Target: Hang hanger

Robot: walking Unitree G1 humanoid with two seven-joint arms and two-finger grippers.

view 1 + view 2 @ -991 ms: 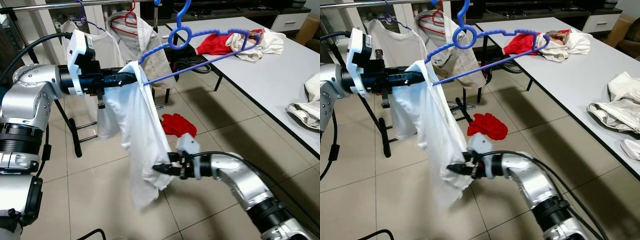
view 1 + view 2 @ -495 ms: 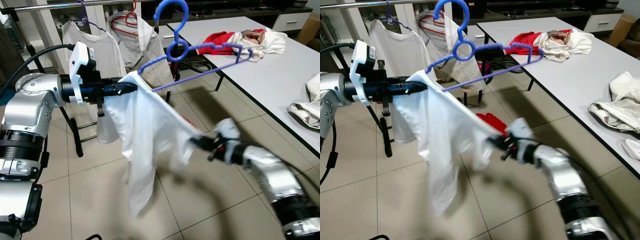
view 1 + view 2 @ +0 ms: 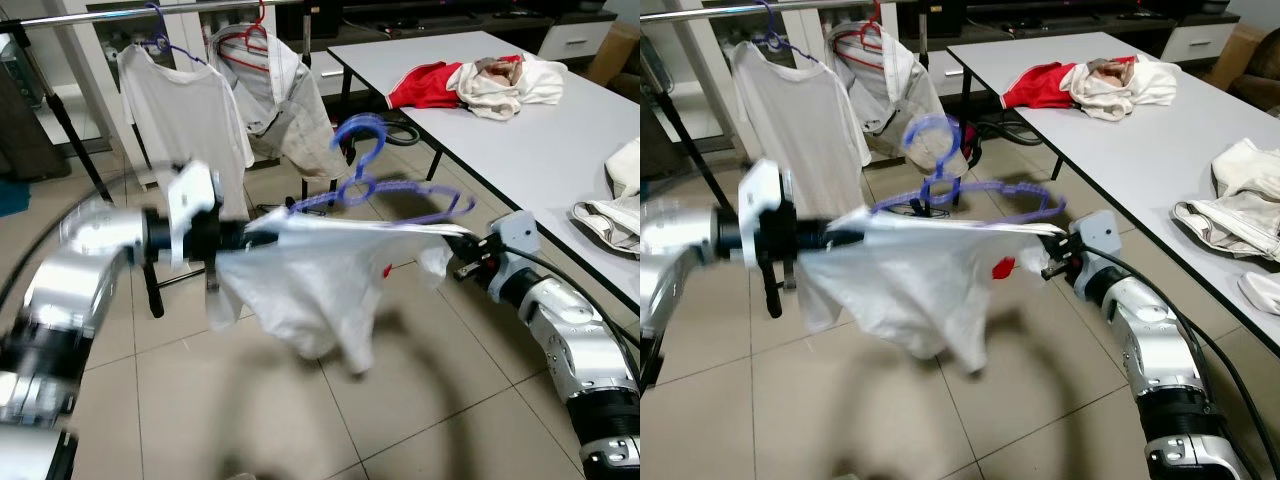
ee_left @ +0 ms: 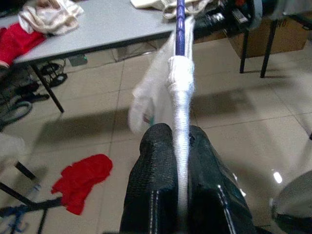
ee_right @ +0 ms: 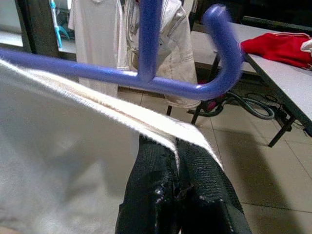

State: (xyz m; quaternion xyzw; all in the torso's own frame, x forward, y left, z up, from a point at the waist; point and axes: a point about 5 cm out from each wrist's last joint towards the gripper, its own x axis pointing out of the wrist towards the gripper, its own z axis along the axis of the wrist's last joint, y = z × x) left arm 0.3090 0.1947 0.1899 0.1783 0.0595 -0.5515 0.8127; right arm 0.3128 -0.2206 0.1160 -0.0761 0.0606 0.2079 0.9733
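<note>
1. The left gripper [image 4: 175, 146] is clenched on one end of the white garment [image 3: 300, 285], where the cloth wraps the purple hanger [image 3: 385, 195]; the fabric is pinched between both black fingers [image 4: 151, 175].
2. The right gripper [image 5: 176, 168] is closed tight on the opposite edge of the white garment, just beneath the hanger's lower bar.
3. The garment is held stretched between the two grippers, above the floor, with the hanger lying along its top edge and its hook pointing up.
4. Open tiled floor [image 3: 430, 400] is seen below and in front of the garment; the grey table [image 3: 560, 130] borders the robot's right side.
5. A clothes rail [image 3: 120, 12] stands behind, carrying a white shirt [image 3: 190, 110] and a beige garment [image 3: 290, 100].
6. Red and white clothes [image 3: 480, 80] are piled on the table.
</note>
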